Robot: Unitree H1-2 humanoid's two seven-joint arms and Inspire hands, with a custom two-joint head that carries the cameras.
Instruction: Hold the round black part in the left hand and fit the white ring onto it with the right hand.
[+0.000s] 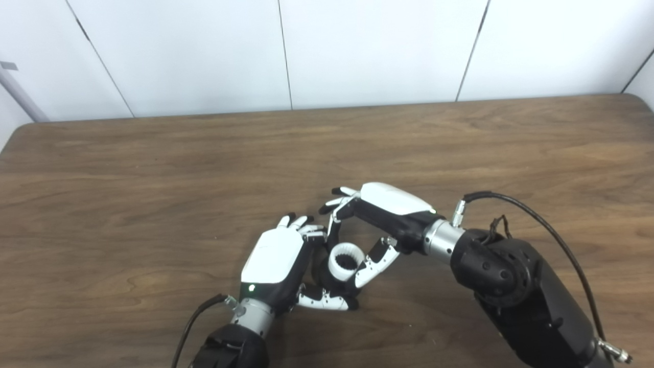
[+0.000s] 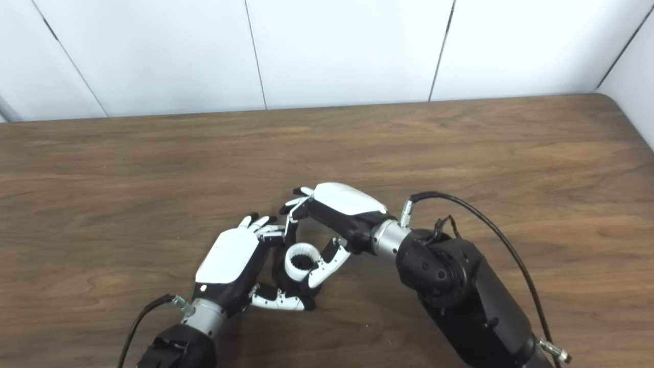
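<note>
White ring [image 1: 345, 261] seated atop round black part [image 1: 327, 276], clamped between right hand [image 1: 380, 214] thumb and fingers; black part cupped in curled left hand [image 1: 278, 266] above wooden table [image 1: 153, 204].

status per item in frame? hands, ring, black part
left robot hand: shut on the round black part, low over the table
right robot hand: fingers and thumb pinching the white ring
white ring: toothed inside, sitting on top of the black part; full seating cannot be told
round black part: mostly hidden between the hands
table: wooden, bare where visible
</note>
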